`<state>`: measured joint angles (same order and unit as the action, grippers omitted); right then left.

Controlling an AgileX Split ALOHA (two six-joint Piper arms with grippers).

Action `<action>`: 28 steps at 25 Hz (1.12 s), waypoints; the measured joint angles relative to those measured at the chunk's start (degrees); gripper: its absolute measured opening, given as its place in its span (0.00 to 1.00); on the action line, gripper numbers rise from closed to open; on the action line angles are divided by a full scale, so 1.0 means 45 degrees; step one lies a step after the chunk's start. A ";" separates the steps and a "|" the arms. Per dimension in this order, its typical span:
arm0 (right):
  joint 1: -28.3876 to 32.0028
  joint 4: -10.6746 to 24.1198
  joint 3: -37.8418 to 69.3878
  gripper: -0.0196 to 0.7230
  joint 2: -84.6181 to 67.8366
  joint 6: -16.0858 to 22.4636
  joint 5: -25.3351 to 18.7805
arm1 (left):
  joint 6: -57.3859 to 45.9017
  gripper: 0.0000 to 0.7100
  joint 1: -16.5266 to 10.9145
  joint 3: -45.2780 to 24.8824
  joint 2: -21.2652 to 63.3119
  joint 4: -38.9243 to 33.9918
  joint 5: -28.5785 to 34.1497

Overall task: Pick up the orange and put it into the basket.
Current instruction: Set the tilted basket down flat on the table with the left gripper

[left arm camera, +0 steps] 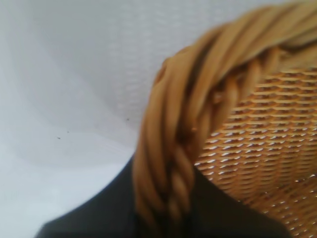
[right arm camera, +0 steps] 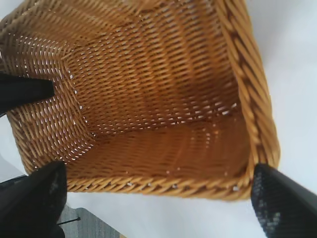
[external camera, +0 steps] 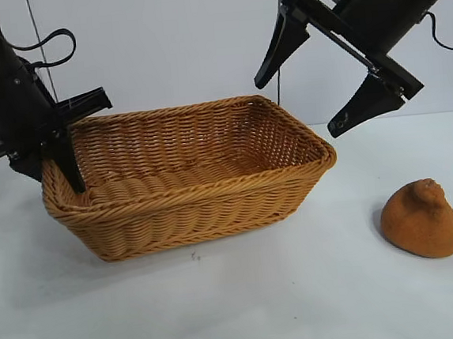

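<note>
The orange (external camera: 421,220) lies on the white table at the right, apart from the basket and away from both grippers. The tan wicker basket (external camera: 213,194) stands in the middle and is empty. My left gripper (external camera: 52,175) is shut on the basket's left rim; the left wrist view shows the braided rim (left arm camera: 173,148) between its dark fingers (left arm camera: 99,218). My right gripper (external camera: 297,108) is open and empty, in the air above the basket's right end. The right wrist view looks down into the basket (right arm camera: 247,84). The orange is out of both wrist views.
The white table (external camera: 262,309) has bare room in front of the basket and around the orange. A white wall stands behind. The right wrist view shows the table's edge and grey floor (right arm camera: 89,225) beyond the basket's end.
</note>
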<state>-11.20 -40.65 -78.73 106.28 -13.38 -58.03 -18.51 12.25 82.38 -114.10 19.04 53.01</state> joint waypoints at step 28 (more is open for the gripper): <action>0.0000 0.0000 -0.0008 0.96 0.0000 0.0000 -0.0065 | 0.2449 0.73 0.0338 0.1139 -0.1903 0.0735 0.0877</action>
<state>-11.20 -40.65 -78.77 106.28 -13.38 -58.32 -7.49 13.77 87.50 -122.66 22.35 56.95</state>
